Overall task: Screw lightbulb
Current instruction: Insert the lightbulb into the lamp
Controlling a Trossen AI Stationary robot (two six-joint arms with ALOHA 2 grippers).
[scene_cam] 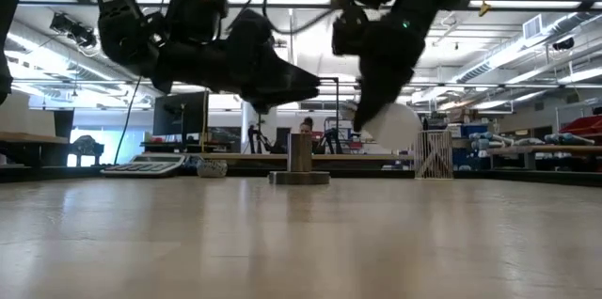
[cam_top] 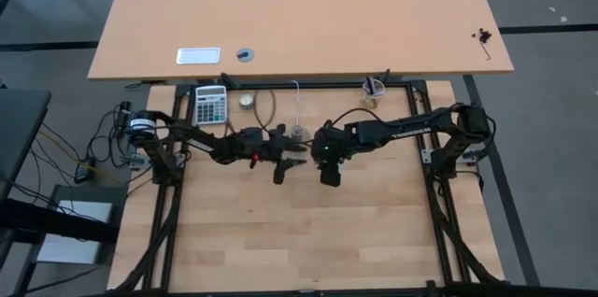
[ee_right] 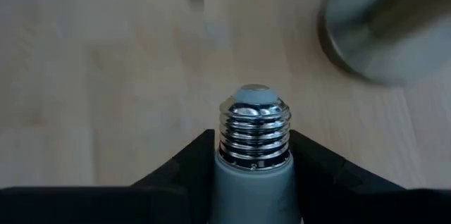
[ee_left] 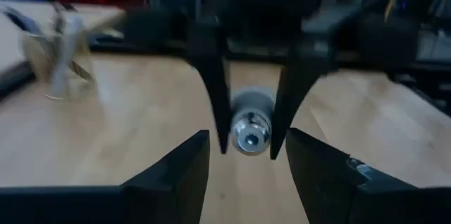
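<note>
Two end effectors are working above the bench point(cam_top: 308, 232). The right end effector point(ee_right: 252, 175) is clamping the lightbulb point(ee_right: 252, 139) by its pale neck, fingers closed on either side, with the grey screw end pointing out ahead of them. The metal socket point(scene_cam: 300, 160) is standing on the bench just beside and below that end effector, apart from the bulb. The left end effector point(ee_left: 246, 160) is hovering on the socket's other side, fingers apart, gripping nothing.
</note>
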